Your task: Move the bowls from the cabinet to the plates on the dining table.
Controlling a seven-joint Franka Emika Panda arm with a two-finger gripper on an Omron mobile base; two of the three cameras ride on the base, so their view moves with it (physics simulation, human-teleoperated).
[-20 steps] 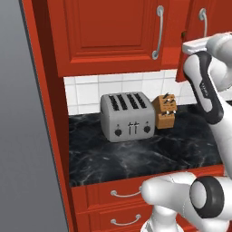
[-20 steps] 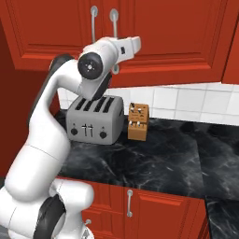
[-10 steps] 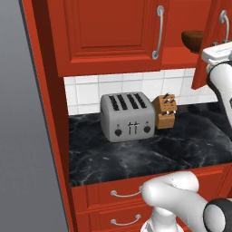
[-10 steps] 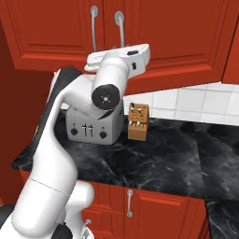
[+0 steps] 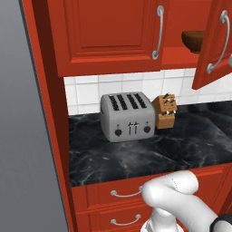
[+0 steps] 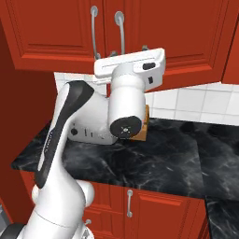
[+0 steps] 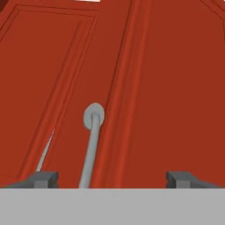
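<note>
White arm (image 6: 70,140) raised, hand (image 6: 130,65) at red cabinet (image 6: 56,28) door handles (image 6: 120,28).

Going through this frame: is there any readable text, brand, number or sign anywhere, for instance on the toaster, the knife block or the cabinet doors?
None can be read.
Toaster: dark knobs and levers on its front, no lettering or numbers visible.
Knife block: plain wood, no label.
Cabinet doors: plain red panels with silver handles, no signs.
White wall tiles: blank.
</note>
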